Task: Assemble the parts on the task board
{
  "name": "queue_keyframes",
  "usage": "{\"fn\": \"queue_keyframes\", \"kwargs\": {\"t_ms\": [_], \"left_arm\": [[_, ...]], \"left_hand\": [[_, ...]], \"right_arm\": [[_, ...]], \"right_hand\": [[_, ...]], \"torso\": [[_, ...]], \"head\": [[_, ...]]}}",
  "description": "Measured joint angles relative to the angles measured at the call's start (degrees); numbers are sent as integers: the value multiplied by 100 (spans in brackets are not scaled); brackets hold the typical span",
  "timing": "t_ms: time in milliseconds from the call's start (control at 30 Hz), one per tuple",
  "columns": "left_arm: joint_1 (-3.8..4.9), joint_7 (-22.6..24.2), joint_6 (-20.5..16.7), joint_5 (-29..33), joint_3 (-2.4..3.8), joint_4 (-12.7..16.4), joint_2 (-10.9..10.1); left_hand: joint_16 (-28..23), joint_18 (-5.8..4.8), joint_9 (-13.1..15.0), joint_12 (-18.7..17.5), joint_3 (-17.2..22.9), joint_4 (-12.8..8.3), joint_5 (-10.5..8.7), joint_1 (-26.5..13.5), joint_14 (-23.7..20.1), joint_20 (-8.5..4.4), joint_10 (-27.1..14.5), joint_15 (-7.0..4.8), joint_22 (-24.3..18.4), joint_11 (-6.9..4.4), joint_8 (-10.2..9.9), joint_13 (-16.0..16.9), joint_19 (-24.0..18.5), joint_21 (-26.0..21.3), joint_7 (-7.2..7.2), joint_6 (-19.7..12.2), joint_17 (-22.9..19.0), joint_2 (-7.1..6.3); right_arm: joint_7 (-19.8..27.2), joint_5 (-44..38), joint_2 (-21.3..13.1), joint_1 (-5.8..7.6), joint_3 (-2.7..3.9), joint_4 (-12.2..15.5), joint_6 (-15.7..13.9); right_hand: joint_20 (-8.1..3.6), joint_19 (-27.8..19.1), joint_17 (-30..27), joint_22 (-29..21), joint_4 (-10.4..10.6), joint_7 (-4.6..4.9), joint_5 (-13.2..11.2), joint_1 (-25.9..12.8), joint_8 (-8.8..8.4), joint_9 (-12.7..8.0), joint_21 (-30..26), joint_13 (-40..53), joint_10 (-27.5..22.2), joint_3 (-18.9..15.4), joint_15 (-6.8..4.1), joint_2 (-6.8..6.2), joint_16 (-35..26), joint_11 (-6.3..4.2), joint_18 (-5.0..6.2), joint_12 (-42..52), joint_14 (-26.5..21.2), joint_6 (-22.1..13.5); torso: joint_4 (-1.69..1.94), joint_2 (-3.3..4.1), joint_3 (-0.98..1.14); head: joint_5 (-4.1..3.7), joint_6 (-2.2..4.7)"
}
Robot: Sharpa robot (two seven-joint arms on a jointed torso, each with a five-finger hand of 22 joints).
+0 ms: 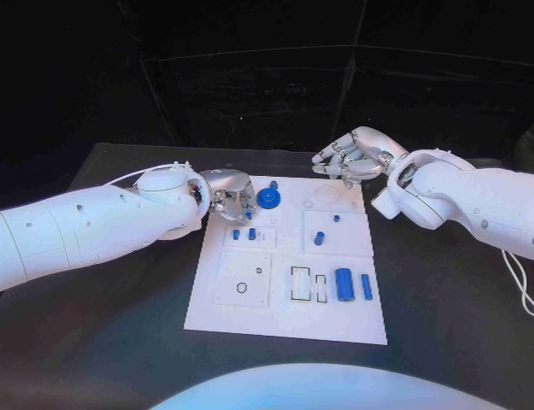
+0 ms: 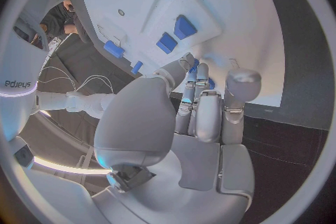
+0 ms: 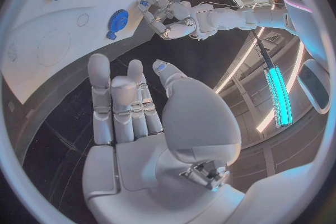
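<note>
The white task board (image 1: 285, 316) lies in the middle of the black table. My left hand (image 1: 227, 198) hovers over its far left part, beside a blue gear (image 1: 268, 198). A small blue part (image 2: 210, 84) shows between that hand's thumb and fingertips, seemingly pinched. Just nearer than the hand, two short blue pegs (image 1: 243, 233) stand in an oblong plate. My right hand (image 1: 355, 158) hangs above the board's far right edge with its fingers (image 3: 115, 101) apart and nothing in them. The right wrist view shows the gear (image 3: 117, 17) and my left hand (image 3: 171, 19).
More blue parts sit on the board: a small round one (image 1: 308, 203) beside the gear, two (image 1: 319, 237) in the right middle plate, and long ones (image 1: 343, 284) at the near right. Black table (image 1: 94, 342) surrounds the board.
</note>
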Motion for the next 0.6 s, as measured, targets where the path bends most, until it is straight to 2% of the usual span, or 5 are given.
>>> {"fn": "queue_keyframes", "kwargs": {"t_ms": [100,200,300,600], "left_arm": [[0,-7,7,1,0,-7,0],[-1,-17,18,1,-2,-14,0],[-5,-28,27,1,-4,-16,-1],[-7,-41,38,1,-6,-16,-8]], "left_hand": [[0,0,-16,-60,16,-16,0,-31,0,0,-7,0,8,6,-51,0,0,0,42,-42,-13,-30],[0,0,-24,-128,16,-16,0,-33,1,0,-62,2,11,62,-110,0,0,0,91,-95,-23,-33],[0,0,-24,-174,32,-31,0,-61,1,0,-83,42,5,83,-158,-4,0,0,100,-163,-43,-61],[0,0,-40,-304,57,-57,0,-121,13,21,-123,54,-12,123,-395,-4,-21,0,129,-500,-97,-121]], "right_arm": [[0,0,0,0,0,0,1],[0,0,-1,0,0,0,2],[0,0,-4,0,0,0,3],[-3,0,-9,0,0,2,6]], "right_hand": [[0,0,0,0,0,0,0,0,0,0,0,0,0,0,0,0,0,0,0,0,0,0],[0,0,0,0,0,0,0,0,0,0,0,0,0,0,0,0,0,0,0,0,0,0],[0,0,0,0,0,0,0,0,0,0,0,0,0,0,0,0,0,0,0,0,0,0],[0,0,0,0,0,0,0,0,0,0,0,-7,0,0,0,0,0,0,0,0,0,0]], "torso": [[1,0,1],[0,0,1],[0,-1,1],[-1,-3,1]], "head": [[0,-1],[-1,-4],[-4,-8],[-6,-11]]}}
